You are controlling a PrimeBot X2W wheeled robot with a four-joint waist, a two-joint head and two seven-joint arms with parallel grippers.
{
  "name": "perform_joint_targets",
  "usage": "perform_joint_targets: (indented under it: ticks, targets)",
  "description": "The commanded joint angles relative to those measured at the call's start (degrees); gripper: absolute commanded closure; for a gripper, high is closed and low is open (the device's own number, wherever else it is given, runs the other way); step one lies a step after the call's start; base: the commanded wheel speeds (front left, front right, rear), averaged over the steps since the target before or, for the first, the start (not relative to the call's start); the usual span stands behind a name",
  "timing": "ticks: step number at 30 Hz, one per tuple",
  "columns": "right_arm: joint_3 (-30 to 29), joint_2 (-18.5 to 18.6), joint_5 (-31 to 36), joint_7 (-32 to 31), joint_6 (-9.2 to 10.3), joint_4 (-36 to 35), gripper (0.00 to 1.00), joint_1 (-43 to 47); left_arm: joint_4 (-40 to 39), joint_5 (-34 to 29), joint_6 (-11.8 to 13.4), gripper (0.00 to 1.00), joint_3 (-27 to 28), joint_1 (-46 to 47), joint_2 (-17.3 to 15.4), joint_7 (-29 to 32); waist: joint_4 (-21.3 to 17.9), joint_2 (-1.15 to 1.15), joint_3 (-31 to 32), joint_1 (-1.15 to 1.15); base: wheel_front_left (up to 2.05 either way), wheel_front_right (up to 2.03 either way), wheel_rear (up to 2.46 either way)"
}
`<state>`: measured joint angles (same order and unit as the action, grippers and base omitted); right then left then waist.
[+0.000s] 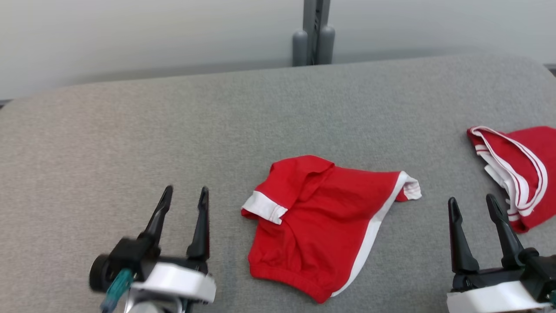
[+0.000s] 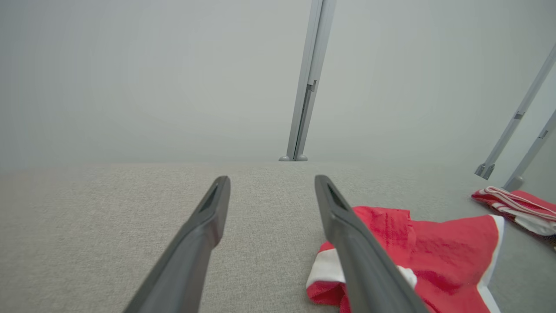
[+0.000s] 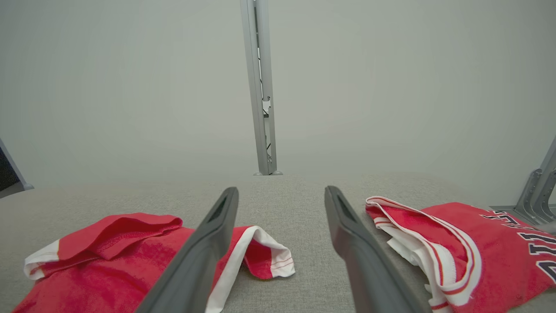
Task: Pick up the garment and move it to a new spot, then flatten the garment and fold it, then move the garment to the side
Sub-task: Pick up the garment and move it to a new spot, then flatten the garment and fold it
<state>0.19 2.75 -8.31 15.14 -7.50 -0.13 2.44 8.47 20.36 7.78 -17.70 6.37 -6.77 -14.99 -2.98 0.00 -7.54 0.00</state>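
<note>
**Item 1. Garment** [image 1: 321,226]: red, with a white stripe down its right side and white cuff bands.
- Lies rumpled on the table, near the middle and toward the near edge.
- A flap is folded over at its far left, with one white cuff showing there. A second white cuff turns up at the far right corner.
- The gathered hem is at the near end.
- Neither gripper holds it.

**Item 2. Left gripper** [image 1: 186,191]: at the near left, fingers pointing toward the far side.
- Fingers are spread wide with nothing between them.
- It stands just left of the garment, with bare cloth between the two in the head view.

**Item 3. Right gripper** [image 1: 472,200]: at the near right, fingers pointing toward the far side.
- Fingers are spread wide and empty.
- It stands between the garment and the jersey, closer to the jersey.

**Item 4. Jersey** [image 1: 527,169]: red, with white banded trim. Dark lettering shows in the right wrist view.
- Bunched at the right edge of the table, well apart from the garment.
- Partly cut off by the picture's edge.

**Item 5. Table** [image 1: 130,143]: covered in grey woven cloth, with rounded far corners.

**Item 6. Post** [image 1: 313,39]: a grey metal upright behind the middle of the far edge, against a pale wall [image 1: 130,39].
</note>
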Motion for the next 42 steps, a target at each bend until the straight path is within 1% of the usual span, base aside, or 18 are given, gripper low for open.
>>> perform_joint_targets:
  ticks: [1, 3, 5, 11, 17, 22, 32, 35, 39, 42]
  targets:
    - [-0.3, 0.3, 0.6, 0.0, 0.01, -0.3, 0.00, 0.8, -1.2, -0.8, 0.2, 0.00, 0.8, -1.2, 0.0, -0.2, 1.8, 0.00, 2.2, 0.00, 0.00, 0.00, 0.00]
    - [-1.0, 0.3, 1.0, 0.0, 0.01, -0.5, 0.00, 1.7, -4.1, -2.7, 0.1, 0.00, 3.5, -6.1, 0.2, -0.2, 2.4, 0.00, 3.4, 0.00, 0.00, 0.00, 0.00]
    - [-1.5, 0.3, 1.6, 0.0, 0.01, -0.7, 0.00, 2.6, -6.5, -4.4, -0.6, 0.00, 6.5, -9.5, 0.8, -0.2, 2.8, 0.00, 4.5, 0.00, 0.00, 0.00, 0.00]
    - [-2.4, 0.3, 2.5, 0.0, 0.01, -0.7, 0.00, 4.4, -9.3, -8.9, -3.3, 0.00, 13.3, -17.2, 2.4, -0.2, 2.9, 0.00, 6.2, 0.00, 0.00, 0.00, 0.00]
    - [-2.7, 0.3, 3.1, 0.0, 0.01, 0.3, 0.00, 5.3, -9.6, -11.0, -5.8, 0.00, 15.5, -20.1, 3.5, -0.2, 2.7, 0.00, 6.8, 0.00, 0.00, 0.00, 0.00]
    - [-2.8, 0.3, 2.8, 0.0, 0.01, 1.1, 0.00, 5.4, -9.6, -11.2, -6.4, 0.00, 15.8, -19.6, 3.8, -0.2, 2.7, 0.00, 6.9, 0.00, 0.00, 0.00, 0.00]
    - [-2.1, 0.3, 2.3, 0.0, 0.01, 1.7, 0.00, 4.6, -10.2, -10.0, -4.9, 0.00, 14.8, -19.1, 3.8, -0.2, 1.9, 0.00, 7.0, 0.00, 0.00, 0.00, 0.00]
    - [-1.9, 0.3, 2.4, 0.0, 0.01, 1.7, 0.00, 4.2, -11.5, -9.7, -4.6, 0.00, 14.1, -18.7, 3.8, -0.2, 1.2, 0.00, 6.9, 0.00, 0.00, 0.00, 0.00]
    - [-2.1, 0.3, 2.5, 0.0, 0.01, 1.1, 0.00, 3.9, -16.3, -7.9, -5.9, 0.00, 10.5, -17.6, 3.8, -0.2, 0.1, 0.00, 6.5, 0.00, 0.00, 0.00, 0.00]
    - [-1.9, 0.3, 2.7, 0.0, 0.01, 0.6, 0.00, 3.0, -19.8, -8.9, -7.1, 0.00, 6.9, -16.6, 3.8, -0.2, -1.2, 0.00, 5.8, 0.00, 0.00, 0.00, 0.00]
